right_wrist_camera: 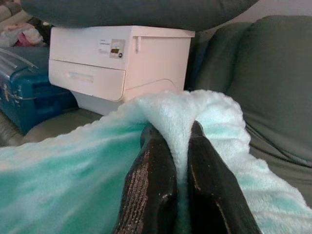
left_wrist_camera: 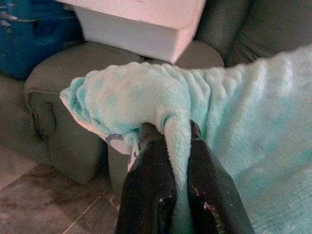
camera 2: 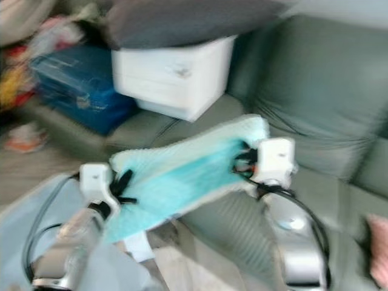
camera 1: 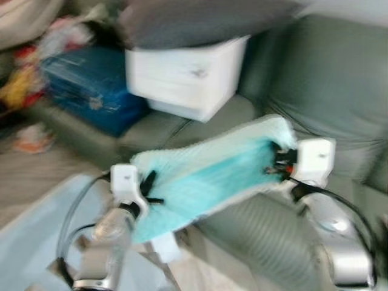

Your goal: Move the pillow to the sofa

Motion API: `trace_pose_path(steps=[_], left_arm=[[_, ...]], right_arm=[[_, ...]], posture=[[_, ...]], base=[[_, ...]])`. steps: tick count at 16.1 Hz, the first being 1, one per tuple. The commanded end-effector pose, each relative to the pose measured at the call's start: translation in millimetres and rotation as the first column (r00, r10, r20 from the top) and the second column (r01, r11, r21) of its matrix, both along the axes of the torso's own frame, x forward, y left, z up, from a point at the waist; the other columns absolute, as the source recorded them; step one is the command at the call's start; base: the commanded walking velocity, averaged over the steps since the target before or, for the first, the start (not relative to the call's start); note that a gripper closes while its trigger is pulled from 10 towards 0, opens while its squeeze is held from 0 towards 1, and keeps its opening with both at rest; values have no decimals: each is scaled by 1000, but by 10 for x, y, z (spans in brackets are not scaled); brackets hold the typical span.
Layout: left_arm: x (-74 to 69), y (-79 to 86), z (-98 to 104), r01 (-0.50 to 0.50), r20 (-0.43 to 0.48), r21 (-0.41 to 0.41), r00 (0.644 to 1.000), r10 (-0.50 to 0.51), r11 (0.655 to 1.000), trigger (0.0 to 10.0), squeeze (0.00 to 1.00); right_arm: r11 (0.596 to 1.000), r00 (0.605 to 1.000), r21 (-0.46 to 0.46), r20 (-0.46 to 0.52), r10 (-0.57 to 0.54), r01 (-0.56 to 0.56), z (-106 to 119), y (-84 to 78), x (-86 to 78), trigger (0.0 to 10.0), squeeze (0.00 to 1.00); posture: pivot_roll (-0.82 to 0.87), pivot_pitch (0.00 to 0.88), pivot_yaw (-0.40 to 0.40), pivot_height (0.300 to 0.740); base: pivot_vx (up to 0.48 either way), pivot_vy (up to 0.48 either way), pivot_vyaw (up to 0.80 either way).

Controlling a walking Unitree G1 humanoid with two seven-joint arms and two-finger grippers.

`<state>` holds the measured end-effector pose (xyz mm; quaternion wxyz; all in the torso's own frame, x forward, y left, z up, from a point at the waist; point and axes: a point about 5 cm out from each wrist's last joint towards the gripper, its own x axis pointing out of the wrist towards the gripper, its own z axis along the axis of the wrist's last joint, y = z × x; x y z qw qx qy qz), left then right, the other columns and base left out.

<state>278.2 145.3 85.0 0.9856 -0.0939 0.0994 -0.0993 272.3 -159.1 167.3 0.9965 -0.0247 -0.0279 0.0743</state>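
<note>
A fluffy turquoise pillow (camera 1: pixel 206 176) hangs in the air between my two arms, over the front edge of the grey-green sofa (camera 1: pixel 327 85). My left gripper (camera 1: pixel 147 189) is shut on the pillow's near left corner; in the left wrist view its fingers (left_wrist_camera: pixel 146 185) pinch a fold of the plush (left_wrist_camera: pixel 170 102). At the pillow's far right end my right gripper (camera 1: pixel 277 161) is shut on the edge, and the right wrist view shows the fabric (right_wrist_camera: pixel 180 117) squeezed between the black fingers (right_wrist_camera: pixel 148 180). Both head views are blurred.
A white drawer box (camera 1: pixel 185 76) stands on the sofa armrests with a dark grey cushion (camera 1: pixel 194 21) on top. A blue case (camera 1: pixel 91 85) and colourful clutter (camera 1: pixel 24 66) lie further left. Pale floor and a light blue mat (camera 1: pixel 30 236) are below.
</note>
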Motion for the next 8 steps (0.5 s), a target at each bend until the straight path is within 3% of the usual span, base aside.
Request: trace_pose_path(steps=[1, 8], left_arm=[[10, -5, 31, 5, 12, 1, 1000, -5, 1000, 10000, 0], [17, -2, 16, 7, 7, 8, 1000, -7, 1000, 10000, 0]], right_arm=[[1000, 999, -7, 29, -16, 17, 65, -39, 0, 10000, 0], [1000, 999, -10, 34, -14, 14, 73, -33, 15, 10000, 0]], posture=[[-181, 5, 43, 740], [-181, 0, 44, 740]], base=[[0, 0, -788], [0, 0, -798]])
